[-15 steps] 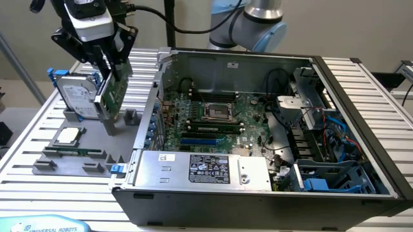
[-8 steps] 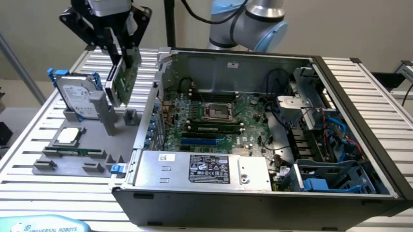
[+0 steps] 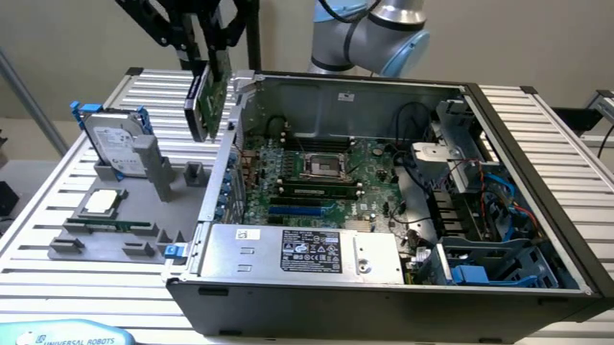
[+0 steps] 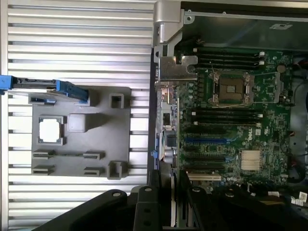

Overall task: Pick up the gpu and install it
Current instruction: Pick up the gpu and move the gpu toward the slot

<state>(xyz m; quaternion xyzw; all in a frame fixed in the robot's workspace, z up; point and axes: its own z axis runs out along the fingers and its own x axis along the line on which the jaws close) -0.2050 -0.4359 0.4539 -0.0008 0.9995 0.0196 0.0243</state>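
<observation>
Over the edge of the case [image 3: 384, 309], the gripper [image 3: 209, 66], jaws half-closed, holds the gpu [image 3: 201, 108] upright: picked up, not yet installed.

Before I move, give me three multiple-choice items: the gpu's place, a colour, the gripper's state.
1. The gpu is: A) in the air at the computer case's rim; B) flat on the grey holder; C) seated in the motherboard.
2. The hard drive's frame is: A) red; B) blue; C) yellow.
3. The gripper is: A) open, empty; B) shut on the gpu; C) shut on the hard drive.
Answers: 1A, it hangs from the gripper there; 2B, blue rails show; 3B, it clamps the card's top.
</observation>
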